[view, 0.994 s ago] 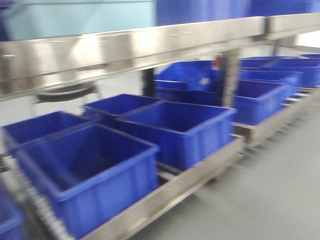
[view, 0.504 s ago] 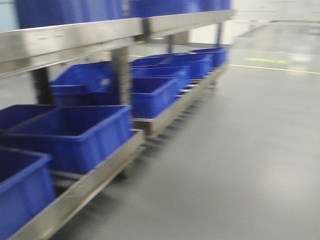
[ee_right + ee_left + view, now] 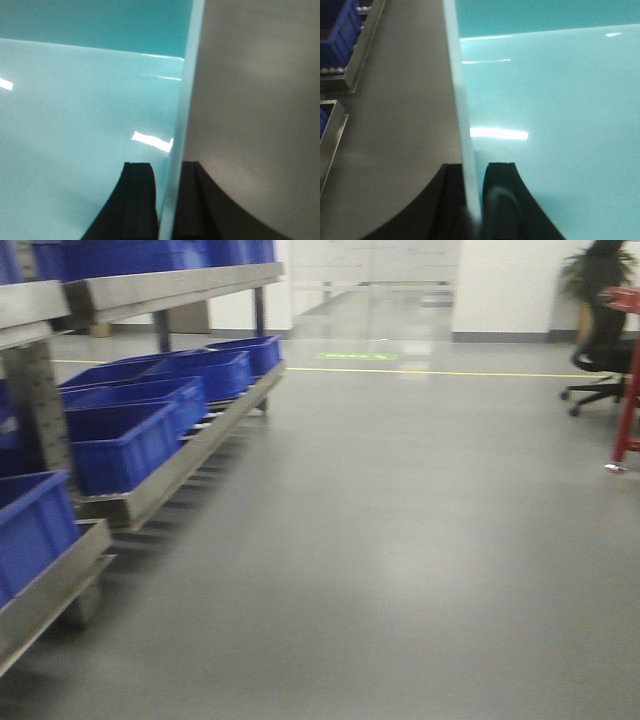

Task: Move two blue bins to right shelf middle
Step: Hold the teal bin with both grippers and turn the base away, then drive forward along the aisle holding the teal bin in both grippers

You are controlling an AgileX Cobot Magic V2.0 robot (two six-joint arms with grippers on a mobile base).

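Observation:
In the left wrist view my left gripper [image 3: 472,170] is shut on the thin side wall [image 3: 457,100] of a pale turquoise-blue bin, whose glossy inside [image 3: 550,100] fills the right of the frame. In the right wrist view my right gripper [image 3: 169,167] is shut on the opposite wall [image 3: 187,90] of the same bin [image 3: 75,100]. Each wall stands upright between the black fingers. The held bin does not show in the front view. Darker blue bins [image 3: 120,445] sit in a row on the low level of a steel shelf [image 3: 170,475] at the left.
Grey floor [image 3: 400,540] spreads ahead and to the right. A black office chair [image 3: 600,350] and a red stand [image 3: 630,390] are at the far right. A yellow floor line [image 3: 430,372] crosses the back. An upper shelf level [image 3: 170,285] carries more blue bins.
The front view has swung right: the shelf with blue bins, close ahead a second ago, is now at the left edge, with floor in front.

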